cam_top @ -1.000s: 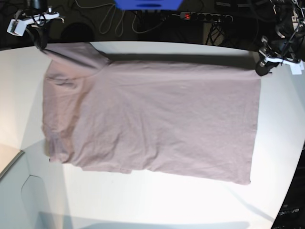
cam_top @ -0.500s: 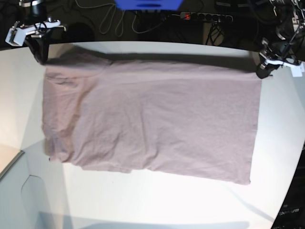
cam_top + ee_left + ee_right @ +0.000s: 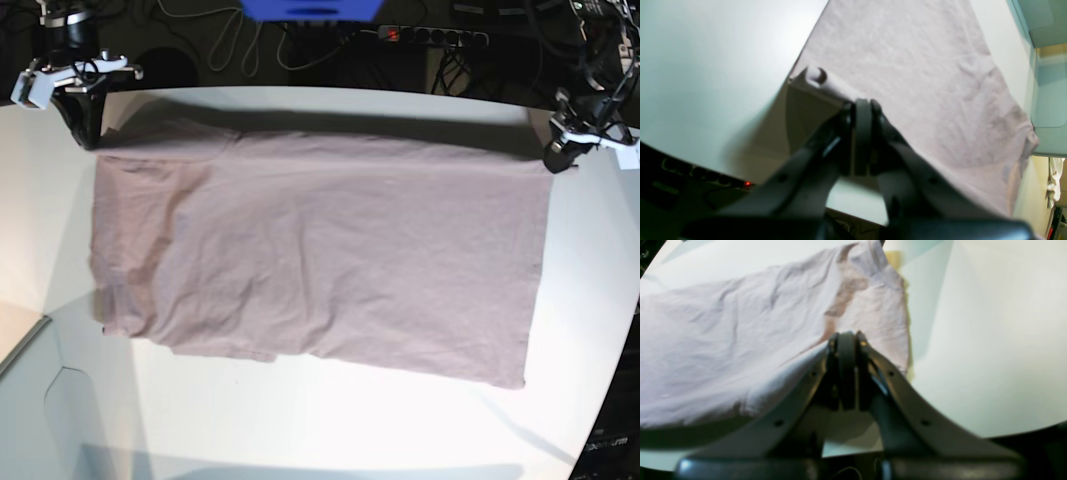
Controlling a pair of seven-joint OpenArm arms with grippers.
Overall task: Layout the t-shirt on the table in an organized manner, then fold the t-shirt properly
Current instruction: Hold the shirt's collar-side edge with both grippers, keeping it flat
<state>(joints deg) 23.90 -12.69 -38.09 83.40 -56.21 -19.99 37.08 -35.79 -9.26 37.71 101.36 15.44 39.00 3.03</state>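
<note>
The mauve t-shirt (image 3: 320,250) lies spread flat on the white table (image 3: 330,420), neck end to the left and hem to the right. My right gripper (image 3: 88,138) is shut on the shirt's far left corner near the sleeve; the right wrist view shows its fingers (image 3: 846,340) closed on the fabric (image 3: 723,340). My left gripper (image 3: 553,160) is shut on the far right hem corner. In the left wrist view its fingers (image 3: 863,106) pinch the cloth (image 3: 907,60), with a small rolled fold (image 3: 816,76) beside them. The far edge runs slightly lifted between the two grippers.
A power strip (image 3: 430,36), cables and a blue object (image 3: 312,8) lie behind the table's far edge. A flat grey board (image 3: 20,335) sits at the table's left edge. The table curves away at the right (image 3: 610,330).
The raised far left sleeve has come forward and is still held up. My right gripper moved slightly right and forward with the corner. My left gripper shifted slightly right, stretching the far edge.
</note>
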